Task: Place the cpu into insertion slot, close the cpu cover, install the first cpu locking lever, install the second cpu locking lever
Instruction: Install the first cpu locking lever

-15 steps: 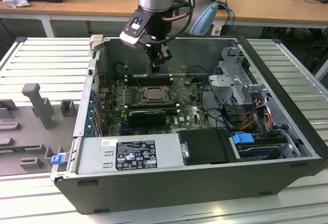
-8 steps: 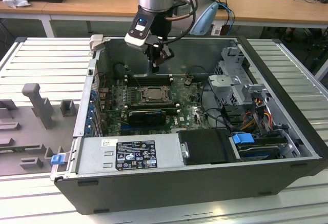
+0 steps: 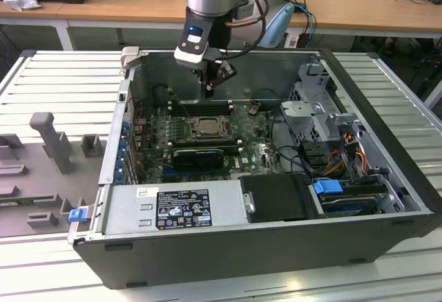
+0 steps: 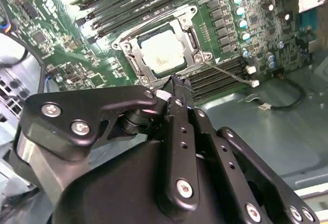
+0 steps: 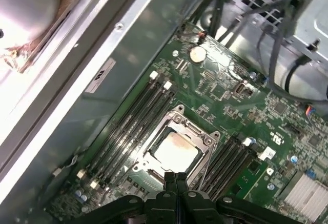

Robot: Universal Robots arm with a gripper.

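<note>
Your end effector (image 5: 175,176) hangs clenched just above the cpu (image 5: 176,150), which lies framed by the cpu cover (image 5: 198,131).

No legible text — print on the power supply label (image 3: 182,209) is too small.

We see a worktop (image 3: 62,74) of pale grey ribbed metal slats, running across the exterior view from side to side. On it lies an open computer case (image 3: 228,253) — dark-walled, on its side, its interior facing up — taking up the middle and the exterior view's right. At the exterior view's left, near the case, grey moulded fixtures (image 3: 55,143) stand on the slats, one an upright T-shaped post.
</note>
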